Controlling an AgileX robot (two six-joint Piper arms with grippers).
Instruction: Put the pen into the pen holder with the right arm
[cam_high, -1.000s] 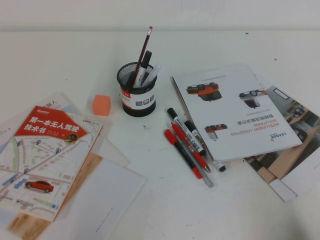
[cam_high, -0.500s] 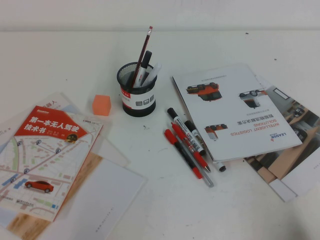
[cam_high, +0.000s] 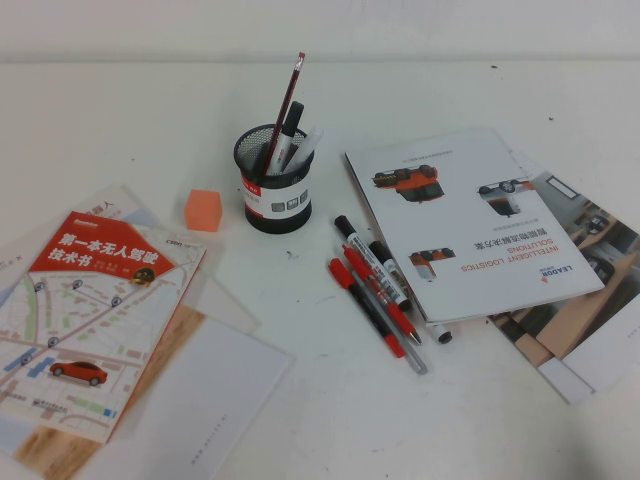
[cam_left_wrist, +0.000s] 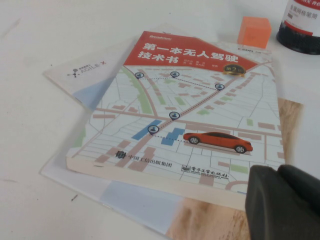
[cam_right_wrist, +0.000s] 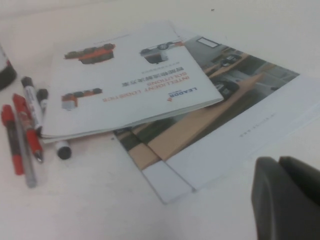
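Observation:
The pen (cam_high: 367, 308), with a red cap and dark barrel, lies on the white table at the near-left side of a cluster of pens; it also shows in the right wrist view (cam_right_wrist: 12, 145). The black mesh pen holder (cam_high: 273, 185) stands upright behind the cluster, with a pencil and markers in it. Its base shows in the left wrist view (cam_left_wrist: 301, 27). Neither arm shows in the high view. My right gripper (cam_right_wrist: 278, 161) is shut and empty, low over bare table near the brochures. My left gripper (cam_left_wrist: 277, 170) is shut and empty on the near side of the map book.
An all-red pen (cam_high: 381, 293), a white marker (cam_high: 370, 260) and a grey pen (cam_high: 402, 340) lie beside the pen. A white brochure (cam_high: 470, 220) lies on the right over other brochures. A map book (cam_high: 85, 310) and an orange cube (cam_high: 203, 210) are on the left.

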